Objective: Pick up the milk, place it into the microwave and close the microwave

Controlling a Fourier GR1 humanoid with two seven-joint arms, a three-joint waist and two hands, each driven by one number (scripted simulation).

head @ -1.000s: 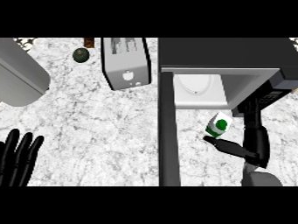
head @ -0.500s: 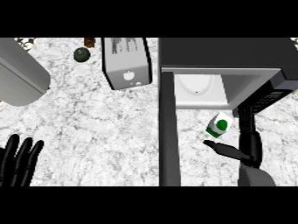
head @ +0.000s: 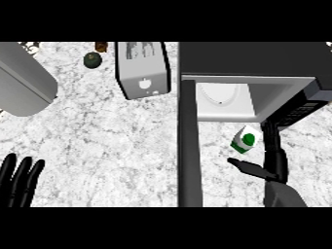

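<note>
The milk (head: 245, 140), a small white carton with a green round mark, sits right of centre in the frame, tilted, just below the open front of the microwave (head: 269, 63). It is outside the cavity, over the marbled worktop (head: 103, 146). The right hand (head: 263, 168) comes up from the lower right edge; its fingers run straight up along the carton's right side and its thumb points left just under the carton. Whether fingers and thumb actually touch the milk cannot be told, and they are extended, not curled round it.

The microwave fills the upper right, dark on top, its pale interior showing a round turntable (head: 219, 95). Its door (head: 189, 146) stands open, seen edge-on as a dark vertical strip running down the middle of the frame to the lower edge.

Left of the door, near the top, lies a white toaster-like appliance (head: 144, 70), and beside it a small dark round object (head: 91, 60). A grey slab (head: 14, 80) crosses the upper left corner. The left hand (head: 10, 182) rests at the lower left, fingers straight and spread, holding nothing.
</note>
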